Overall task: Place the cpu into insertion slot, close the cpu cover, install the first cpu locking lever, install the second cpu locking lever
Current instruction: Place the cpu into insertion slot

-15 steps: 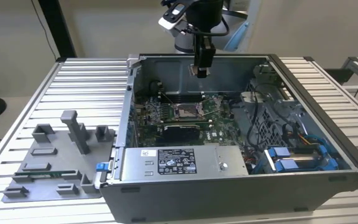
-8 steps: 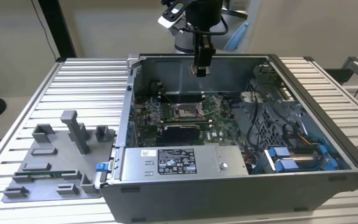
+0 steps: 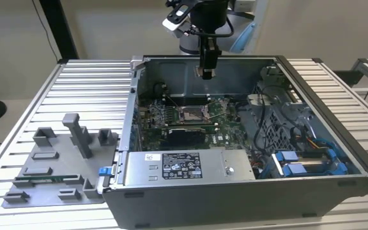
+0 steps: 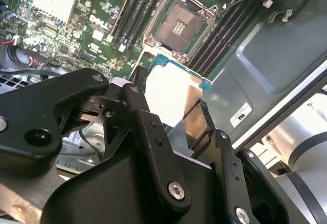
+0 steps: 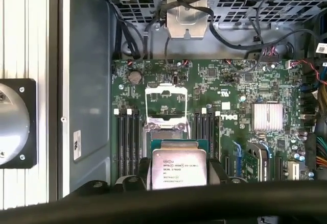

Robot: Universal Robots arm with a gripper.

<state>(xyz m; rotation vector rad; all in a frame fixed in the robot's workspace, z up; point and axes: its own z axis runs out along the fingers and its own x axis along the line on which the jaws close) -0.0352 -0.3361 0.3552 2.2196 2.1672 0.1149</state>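
Note:
My gripper (image 3: 206,72) hangs over the open computer case, well above the green board and nearer the back wall. It is shut on the cpu (image 4: 171,94), a flat square chip with a silvery top, held by two opposite edges between the black fingers (image 4: 135,96). In the first wrist view the cpu (image 5: 180,167) covers part of the insertion slot (image 5: 164,130) below it. The insertion slot (image 4: 179,25) lies bare, with a dark centre and a metal rim. Its spot on the board is the insertion slot (image 3: 190,114). The cpu cover (image 5: 166,88) stands open beside the slot.
Long black memory slots (image 5: 127,137) flank the socket. A finned heat sink (image 5: 267,117) sits on the board. The power supply (image 3: 178,165) fills the case front, with blue drive brackets (image 3: 305,163) and cables at the exterior view's right. A grey fixture plate (image 3: 56,163) lies outside the case.

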